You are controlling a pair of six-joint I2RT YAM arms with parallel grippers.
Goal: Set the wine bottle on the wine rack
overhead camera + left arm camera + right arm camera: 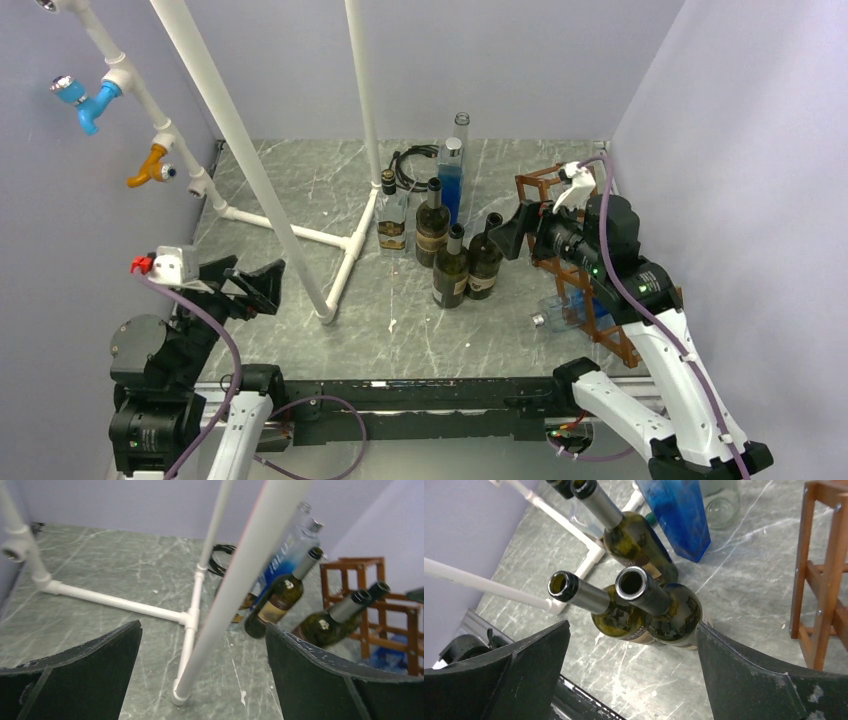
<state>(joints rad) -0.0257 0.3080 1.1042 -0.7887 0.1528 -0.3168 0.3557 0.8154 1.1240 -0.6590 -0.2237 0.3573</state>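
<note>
Three dark green wine bottles stand upright mid-table: one (432, 225) at the back and two (451, 270) (485, 262) side by side in front. The reddish-brown wine rack (541, 186) stands at the right wall, partly hidden by my right arm. My right gripper (510, 235) hovers open just right of the front pair, above neck height. In the right wrist view, the two open bottle mouths (564, 586) (631, 582) lie ahead of the spread gripper (630, 628), nothing between its fingers. My left gripper (255, 285) is open and empty at the near left.
A white pipe frame (300, 232) crosses the left half, one slanted pole (240, 575) right before the left gripper (202, 627). A blue bottle (450, 180), a clear labelled bottle (392, 215) and a glass tube (461, 128) stand behind. A clear bottle (557, 313) lies in the rack's near cell.
</note>
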